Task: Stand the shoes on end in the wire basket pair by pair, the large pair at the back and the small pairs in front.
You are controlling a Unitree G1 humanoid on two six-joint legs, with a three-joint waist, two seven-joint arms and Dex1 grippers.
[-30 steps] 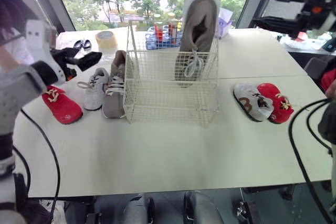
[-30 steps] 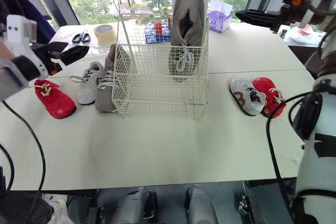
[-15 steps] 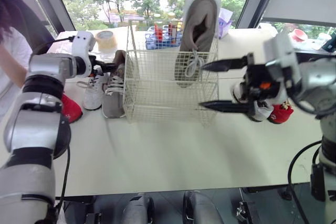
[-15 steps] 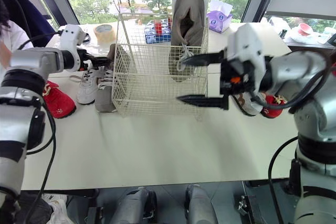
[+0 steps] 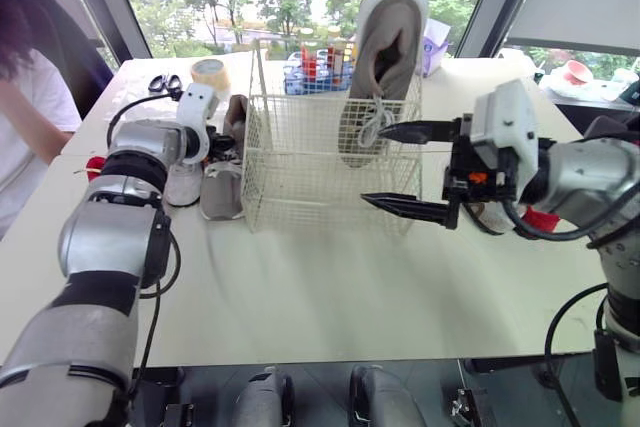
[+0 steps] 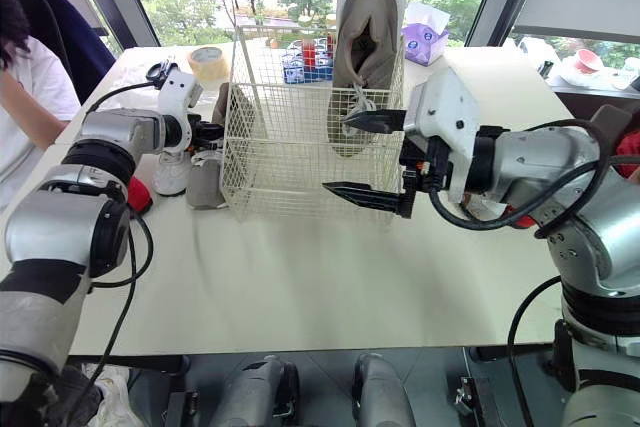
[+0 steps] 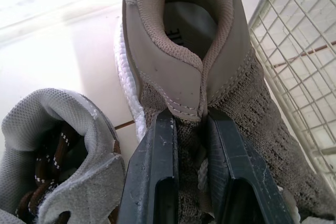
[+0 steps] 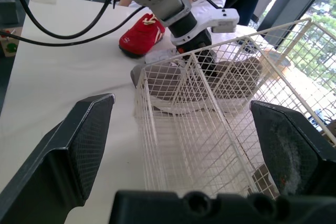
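nearest, over the bare tabletop (image 5: 300, 287), the right pincer (image 5: 374, 165) hovers spread wide and empty, just in front of the wire basket (image 5: 300, 192). beside the basket's left wall the big taupe shoe (image 5: 222, 175) lies on its sole. the left pincer (image 7: 190, 115) is pinching the stitched flap at its opening, with laces showing between the fingers. that flap is soft knit and thin leather, so i judge it will fold and let the shoe swing when lifted. the shoe looks light, but the stiffer heel collar or the sole edge would give a firmer hold. a small grey shoe (image 7: 68, 129) sits just beside it on the outer side. farther back, its mate (image 5: 385, 57) stands on end at the basket's rear, heel up.
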